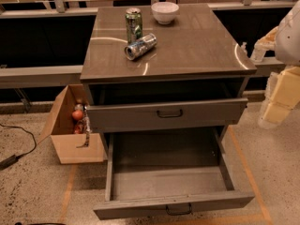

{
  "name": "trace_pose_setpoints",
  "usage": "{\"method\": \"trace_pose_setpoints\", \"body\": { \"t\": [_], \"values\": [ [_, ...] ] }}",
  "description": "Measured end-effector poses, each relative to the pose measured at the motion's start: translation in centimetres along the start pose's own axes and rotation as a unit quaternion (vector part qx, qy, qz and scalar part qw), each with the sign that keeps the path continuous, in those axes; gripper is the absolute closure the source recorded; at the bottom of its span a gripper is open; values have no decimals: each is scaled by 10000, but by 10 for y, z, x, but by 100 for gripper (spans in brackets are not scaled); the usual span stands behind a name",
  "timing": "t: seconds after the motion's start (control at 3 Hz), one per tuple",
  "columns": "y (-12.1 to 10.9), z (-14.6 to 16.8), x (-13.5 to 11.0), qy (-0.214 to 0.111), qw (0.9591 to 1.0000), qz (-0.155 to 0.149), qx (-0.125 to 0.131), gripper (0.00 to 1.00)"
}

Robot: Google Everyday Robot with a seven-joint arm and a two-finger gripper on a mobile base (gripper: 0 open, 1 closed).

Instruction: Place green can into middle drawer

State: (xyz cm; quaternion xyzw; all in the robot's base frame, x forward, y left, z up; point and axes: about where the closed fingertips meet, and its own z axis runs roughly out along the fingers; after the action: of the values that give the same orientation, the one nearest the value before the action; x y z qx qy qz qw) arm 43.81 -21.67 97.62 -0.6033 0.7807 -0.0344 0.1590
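So, green can (133, 25) is standing upright on the cabinet (197, 50) top, back-left area. Long axis is vertical, silver top facing up, label side toward the cam. Right in front of it lies a silver-blue can (140, 46) on its side, long axis diagonal w/ one end pointing front-left. The two look v close; can't tell if they touch. A white bowl (164, 12) sits to the can's right, near the back edge, w/ a gap between them.

Lower down, the middle drawer (168, 182) is pulled way out toward the cam, w/ its dark loop handle (178, 210) almost at the bottom of the frame. The top drawer (166, 115) above it is out only a bit, and its front overhangs the back part of the middle drawer, so that part of the inside is in shadow and hard to see.

The gripper (258, 50) is off the right edge of the cabinet top, well above its level and well apart from the green can. It's pale and blends w/ the bg, but it's released. The arm (283, 93) behind it is cut off by the right edge of the frame.

On the floor to the left of the cabinet there's an open cardboard box (70, 139) w/ some stuff inside, incl. something round and orange-ish; the rest is too dim to ID. A black cable (21, 139) runs along the floor further left.
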Motion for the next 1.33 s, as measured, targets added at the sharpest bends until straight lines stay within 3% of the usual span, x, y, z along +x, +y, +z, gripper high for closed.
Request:
{"method": "trace_pose_setpoints", "body": {
  "t": [0.33, 0.67, 1.0, 1.33],
  "values": [
    [0, 0, 0, 0, 10000, 0, 1, 0],
    [-24, 2, -9, -470, 9986, 119, 220, 0],
    [-73, 10, -29, -1414, 9885, 160, 505, 0],
    [-134, 29, -62, -2357, 9695, 183, 651, 0]
  ]
}}
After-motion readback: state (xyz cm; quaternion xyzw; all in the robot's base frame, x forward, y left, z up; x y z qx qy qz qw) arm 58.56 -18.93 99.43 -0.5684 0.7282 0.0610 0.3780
